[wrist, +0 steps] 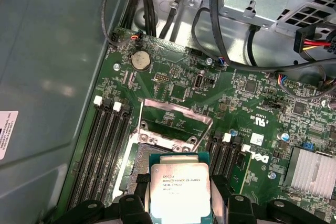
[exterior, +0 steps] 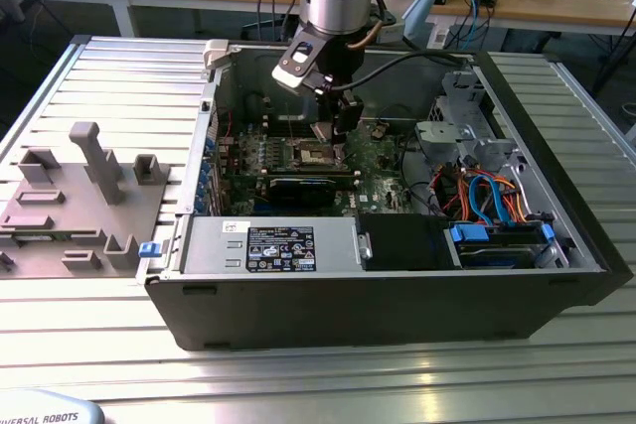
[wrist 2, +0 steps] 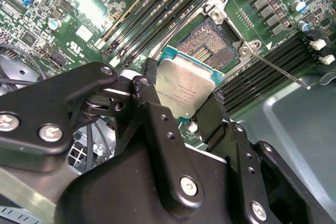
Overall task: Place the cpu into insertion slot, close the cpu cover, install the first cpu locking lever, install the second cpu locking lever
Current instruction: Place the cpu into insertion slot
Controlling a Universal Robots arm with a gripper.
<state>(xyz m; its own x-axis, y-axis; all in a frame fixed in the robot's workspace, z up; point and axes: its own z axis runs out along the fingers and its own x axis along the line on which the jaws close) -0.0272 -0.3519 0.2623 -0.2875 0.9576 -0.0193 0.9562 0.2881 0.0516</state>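
The black tool [wrist 2: 181,97] sits closest in both wrist views, its two fingers [wrist 2: 152,80] pinching the cpu [wrist 2: 184,83] by opposite edges. The cpu [wrist: 179,187] hangs just over the insertion slot [wrist 2: 210,43], covering part of it; whether they touch cannot be told. It is a flat square with a dull silver lid bearing fine print and a thin green rim. The lid faces up, and being square it has no long axis. Beyond it the cpu cover [wrist: 177,105] stands raised off the slot, and a thin locking lever [wrist 2: 278,69] juts out to one side. All of this sits on a green motherboard [wrist: 236,93] between black memory slots [wrist: 105,140]. In the exterior view the tool [exterior: 338,136] reaches down into an open computer case [exterior: 397,295] lying on a ribbed aluminium table [exterior: 298,374], with a grey fixture [exterior: 79,196] toward the exterior view's left and cluttered wooden tables [exterior: 556,7] behind.
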